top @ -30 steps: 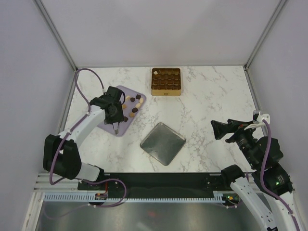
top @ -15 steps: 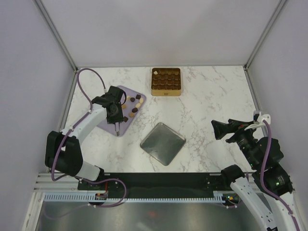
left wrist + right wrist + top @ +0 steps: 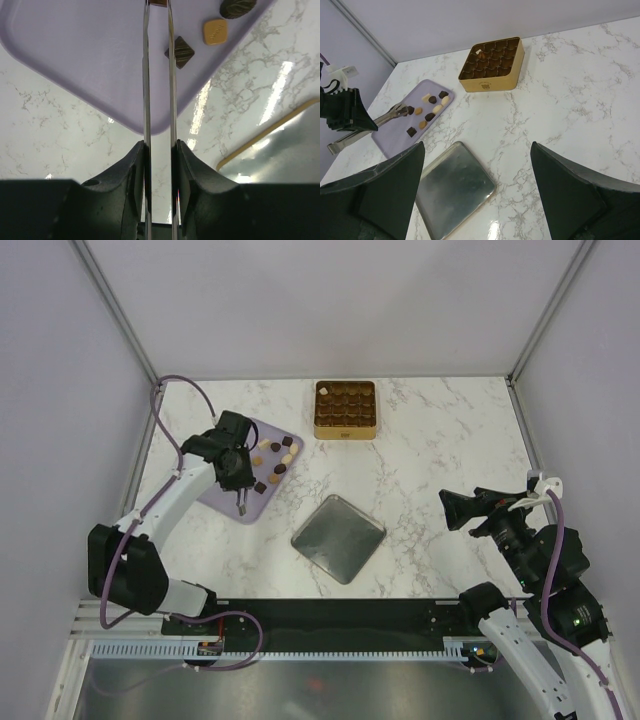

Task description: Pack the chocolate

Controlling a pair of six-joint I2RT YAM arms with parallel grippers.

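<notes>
Several tiny chocolate pieces (image 3: 276, 459), dark brown and tan, lie on the lilac board (image 3: 222, 492). They also show in the right wrist view (image 3: 430, 116). My left gripper (image 3: 237, 480) is shut on thin metal tongs (image 3: 145, 75), which reach out over the board (image 3: 75, 60). A brown piece (image 3: 158, 2) sits between the tong tips at the frame's top edge; whether it is pinched I cannot tell. The gold tin (image 3: 345, 409) at the back holds mostly empty dark compartments and a pale piece. My right gripper (image 3: 462, 508) is open and empty, off to the right.
A square metal lid (image 3: 338, 538) lies on the marble table's middle, near the board's right corner. It also shows in the right wrist view (image 3: 453, 187). The tin (image 3: 492, 65) stands beyond it. White walls close in the table.
My left arm has risen a little over the board, tongs still in its grip. The right arm has not moved.
</notes>
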